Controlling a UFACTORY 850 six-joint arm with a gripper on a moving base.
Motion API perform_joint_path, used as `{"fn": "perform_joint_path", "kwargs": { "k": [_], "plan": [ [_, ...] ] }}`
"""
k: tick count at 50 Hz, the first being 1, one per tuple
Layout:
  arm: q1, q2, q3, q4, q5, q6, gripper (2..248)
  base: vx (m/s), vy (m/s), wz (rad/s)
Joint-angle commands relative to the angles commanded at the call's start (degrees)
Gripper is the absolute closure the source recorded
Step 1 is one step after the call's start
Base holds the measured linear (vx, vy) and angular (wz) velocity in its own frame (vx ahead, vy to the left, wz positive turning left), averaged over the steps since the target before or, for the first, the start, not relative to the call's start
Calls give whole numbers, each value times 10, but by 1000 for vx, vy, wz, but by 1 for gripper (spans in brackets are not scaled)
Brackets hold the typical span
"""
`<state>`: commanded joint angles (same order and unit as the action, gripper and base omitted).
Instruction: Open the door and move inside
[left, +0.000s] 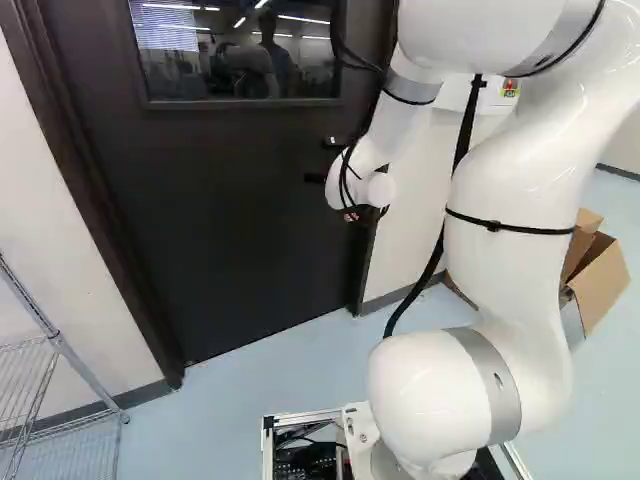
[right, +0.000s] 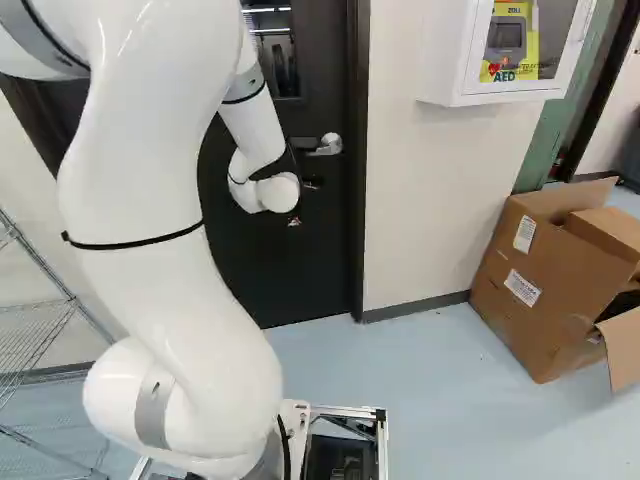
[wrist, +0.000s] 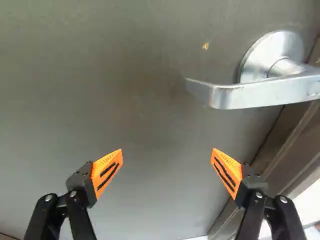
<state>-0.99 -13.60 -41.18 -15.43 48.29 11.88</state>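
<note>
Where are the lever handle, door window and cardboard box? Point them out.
Lever handle (wrist: 265, 94): wrist view, its bar.
Door window (left: 235, 55): left base view, glass.
Cardboard box (right: 545, 325): right base view, side wall.

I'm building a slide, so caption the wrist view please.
Open claw facing a dark door, orange pads clear of the silver lever handle.

My feeds show me a wire rack (left: 62, 346), a white wall cabinet (right: 468, 60) and an open box (right: 540, 295) on the floor (right: 440, 400).
</note>
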Motion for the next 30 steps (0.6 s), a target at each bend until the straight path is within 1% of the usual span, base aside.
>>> {"fn": "perform_joint_path", "kwargs": {
  "k": [19,30],
  "plan": [
    [0,40,18,0,0,0,3,0,0,0],
    [0,55,20,0,0,0,3,0,0,0]
  ]
}}
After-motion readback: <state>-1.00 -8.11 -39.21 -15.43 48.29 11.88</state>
